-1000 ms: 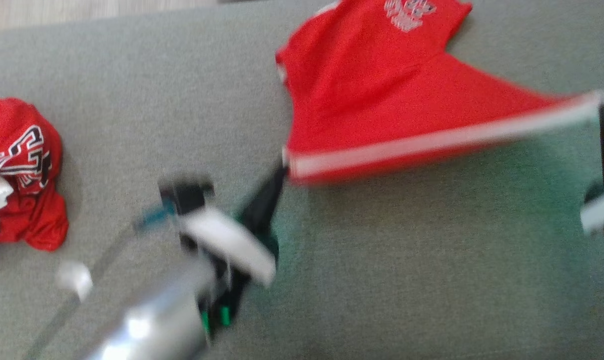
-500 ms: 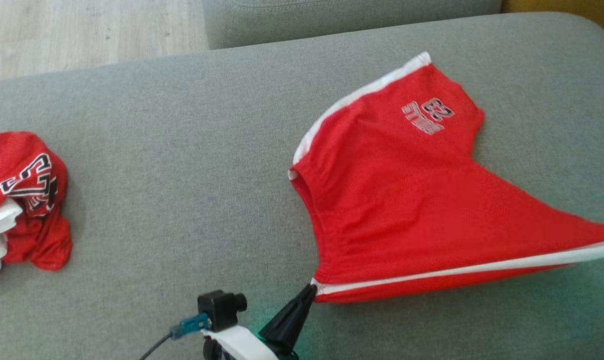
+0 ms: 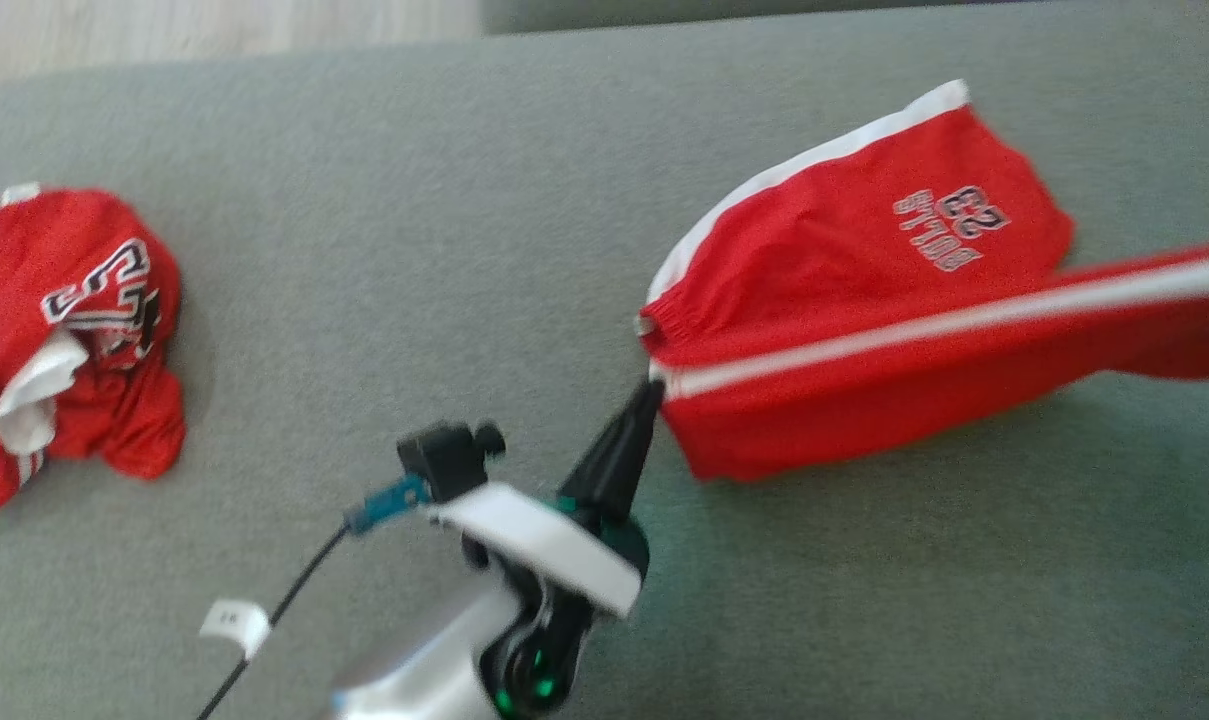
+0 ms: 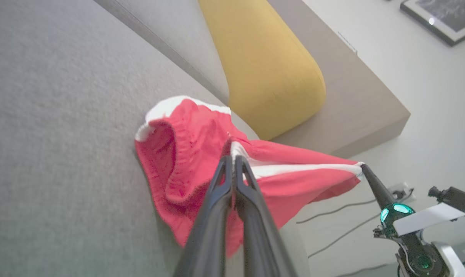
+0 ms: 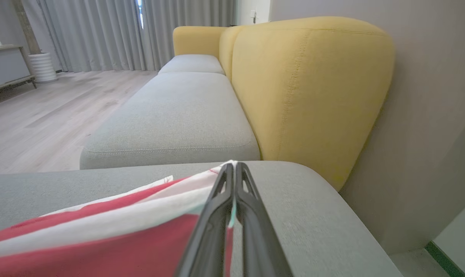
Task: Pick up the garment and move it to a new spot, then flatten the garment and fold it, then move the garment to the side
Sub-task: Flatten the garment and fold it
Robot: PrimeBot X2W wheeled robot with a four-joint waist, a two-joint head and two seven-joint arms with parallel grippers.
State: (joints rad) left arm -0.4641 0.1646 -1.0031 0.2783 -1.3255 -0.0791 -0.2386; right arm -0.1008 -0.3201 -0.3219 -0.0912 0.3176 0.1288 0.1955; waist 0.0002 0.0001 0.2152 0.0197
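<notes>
Now | shorts [image 3: 844, 300]: one | crumpled jersey [image 3: 64, 340]: one | left pincer [image 3: 651, 388], right pincer [image 5: 232, 165]: both pinching shorts

Right gripper [image 5: 232, 166] is showing at 6 o'clock, its two dark fingers lying pressed together and pinching the white-banded edge of the garment [image 5: 113, 250] at their tips. The garment, red with a white stripe, is stretching from the tips toward 8 o'clock over the grey seat [image 5: 317, 223]. A second grey seat cushion [image 5: 178, 115] is lying toward 11 o'clock. A yellow back cushion [image 5: 313, 92] is standing at 1 to 2 o'clock, beside a beige wall [image 5: 428, 115] at 3 o'clock. Wood floor [image 5: 36, 119] is showing at 9 o'clock. Grey curtains [image 5: 101, 30] are hanging at 11 o'clock, with a white ribbed pot [image 5: 42, 67] standing near them.
</notes>
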